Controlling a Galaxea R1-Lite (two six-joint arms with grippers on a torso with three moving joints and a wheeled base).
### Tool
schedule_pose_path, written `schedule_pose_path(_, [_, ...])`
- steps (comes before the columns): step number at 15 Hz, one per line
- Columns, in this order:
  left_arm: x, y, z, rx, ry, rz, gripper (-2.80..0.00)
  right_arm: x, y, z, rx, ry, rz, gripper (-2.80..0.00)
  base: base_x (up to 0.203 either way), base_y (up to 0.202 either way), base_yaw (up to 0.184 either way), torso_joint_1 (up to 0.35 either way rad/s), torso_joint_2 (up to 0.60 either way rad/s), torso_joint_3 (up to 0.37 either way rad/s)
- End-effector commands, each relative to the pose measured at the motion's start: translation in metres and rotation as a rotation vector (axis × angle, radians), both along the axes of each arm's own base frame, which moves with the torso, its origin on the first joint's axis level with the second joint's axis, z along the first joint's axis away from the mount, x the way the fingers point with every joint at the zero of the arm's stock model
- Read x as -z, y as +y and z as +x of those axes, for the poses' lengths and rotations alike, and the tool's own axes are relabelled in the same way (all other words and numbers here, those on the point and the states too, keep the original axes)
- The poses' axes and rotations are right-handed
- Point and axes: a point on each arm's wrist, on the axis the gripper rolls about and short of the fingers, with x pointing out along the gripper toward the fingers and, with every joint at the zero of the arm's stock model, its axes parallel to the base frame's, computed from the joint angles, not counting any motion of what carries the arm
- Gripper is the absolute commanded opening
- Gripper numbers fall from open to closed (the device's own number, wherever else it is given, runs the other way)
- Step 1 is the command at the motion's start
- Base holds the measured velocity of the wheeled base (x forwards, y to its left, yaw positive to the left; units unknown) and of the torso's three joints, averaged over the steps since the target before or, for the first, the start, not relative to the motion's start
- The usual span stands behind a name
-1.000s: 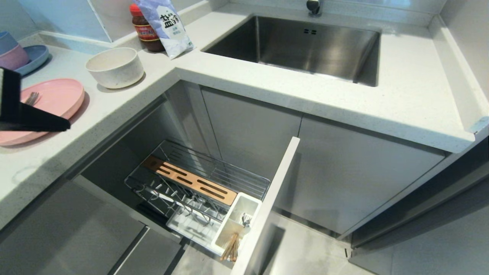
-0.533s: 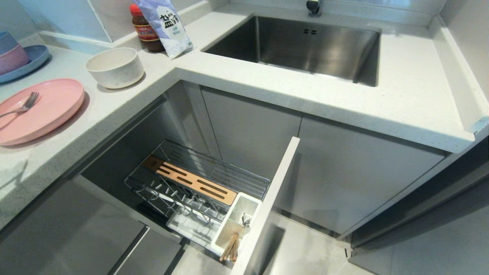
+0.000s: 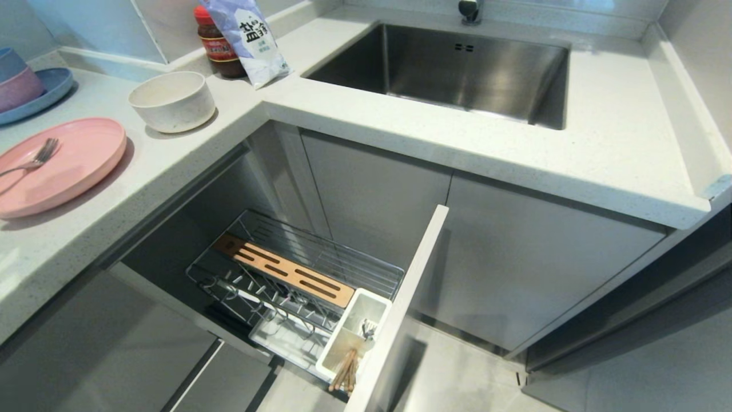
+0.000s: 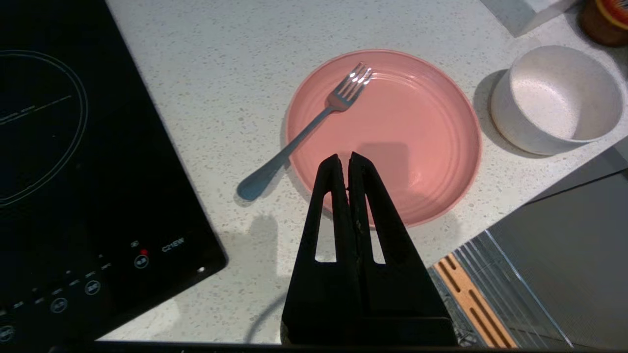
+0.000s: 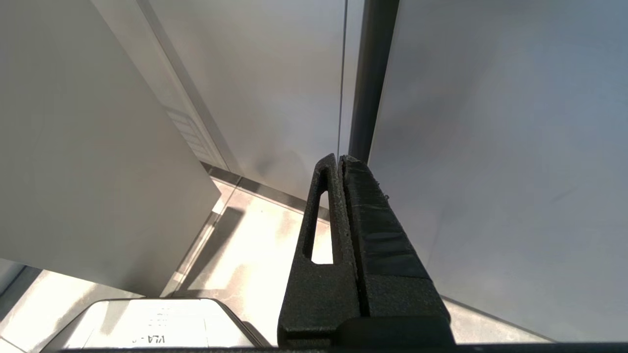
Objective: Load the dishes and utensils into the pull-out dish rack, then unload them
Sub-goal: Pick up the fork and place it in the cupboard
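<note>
The pink plate (image 3: 63,163) (image 4: 392,137) lies on the left counter with the silver fork (image 3: 31,162) (image 4: 314,122) resting across its rim, handle on the counter. The cream speckled bowl (image 3: 171,100) (image 4: 557,98) stands beside the plate. The pull-out dish rack (image 3: 297,286) is drawn out below the counter; wooden chopsticks (image 3: 345,371) stand in its white cutlery holder (image 3: 357,332). My left gripper (image 4: 343,158) hangs shut and empty above the plate's near edge, out of the head view. My right gripper (image 5: 338,159) is shut and empty, parked low by cabinet fronts.
A black induction hob (image 4: 73,171) lies beside the plate. Stacked blue and pink bowls on a blue plate (image 3: 28,86), a sauce jar (image 3: 217,46) and a white bag (image 3: 246,34) stand at the back of the counter. The sink (image 3: 452,68) is at the back right.
My left arm was over the pink plate at the head view's left edge a second ago; it has swung out of that view. Nothing else has moved.
</note>
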Motion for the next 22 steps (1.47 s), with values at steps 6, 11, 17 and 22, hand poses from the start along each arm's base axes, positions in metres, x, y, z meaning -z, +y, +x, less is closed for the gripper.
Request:
schedule_pose_path(6, [0.026,0.074,0.032,0.167,0.189,0.016,-2.80,0.000,0.000,0.000,0.000,-0.001,0.000,-2.80,0.000,0.000,0.000,0.000,0.00,0.000])
schedule_pose_path(11, [0.052,0.108,0.050,0.386,0.269,0.044,-2.80,0.000,0.000,0.000,0.000,-0.001,0.000,-2.80,0.000,0.000,0.000,0.000,0.00,0.000])
schedule_pose_path(17, [0.069,0.131,0.062,0.458,0.287,0.040,-2.80,0.000,0.000,0.000,0.000,-0.001,0.000,-2.80,0.000,0.000,0.000,0.000,0.00,0.000])
schedule_pose_path(22, [0.076,0.139,0.071,0.543,0.250,0.023,0.00,0.000,0.000,0.000,0.000,-0.001,0.000,-2.80,0.000,0.000,0.000,0.000,0.00,0.000])
